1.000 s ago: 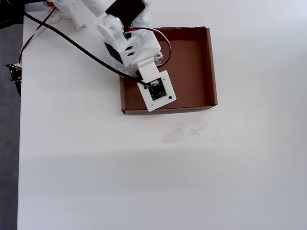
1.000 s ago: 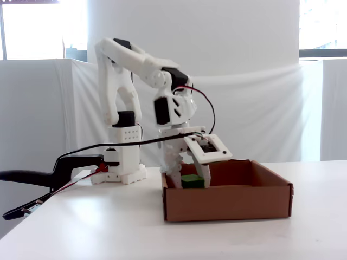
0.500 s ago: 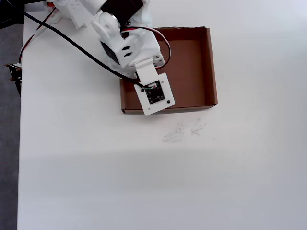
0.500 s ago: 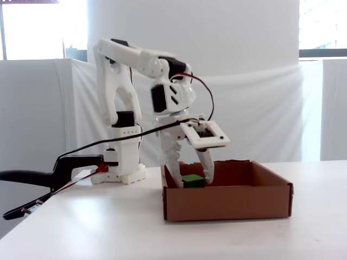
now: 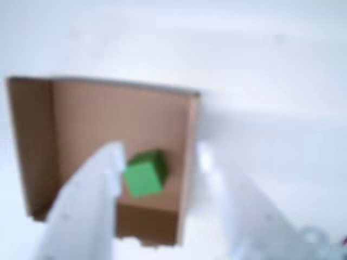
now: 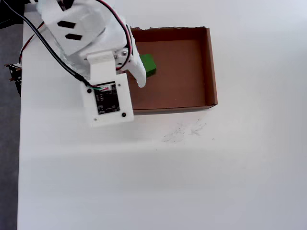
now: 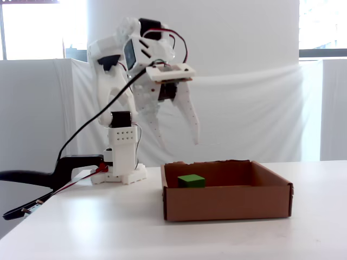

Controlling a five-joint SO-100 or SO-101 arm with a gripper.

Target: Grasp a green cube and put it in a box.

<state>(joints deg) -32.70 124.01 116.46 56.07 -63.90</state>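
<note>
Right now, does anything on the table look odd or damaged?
Only small things: the box has a ragged far edge in the overhead view, and faint scuffs mark the table beside it. The cube lies inside, slightly askew.

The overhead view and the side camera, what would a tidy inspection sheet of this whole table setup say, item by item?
Surface: white table, bare except for faint grey scuff marks just outside the box's wall.
Job's things: green cube lies inside the box, on its floor near one wall; nothing grips it.
Clutter: nothing seen.
Tool: the tool hangs open and empty, well above the box in the fixed view.
Cables: black cable and red wires run along the arm; a black cable leaves over the table edge.
Surroundings: white cloth backdrop, bright windows behind, black clamp at the table edge.
</note>
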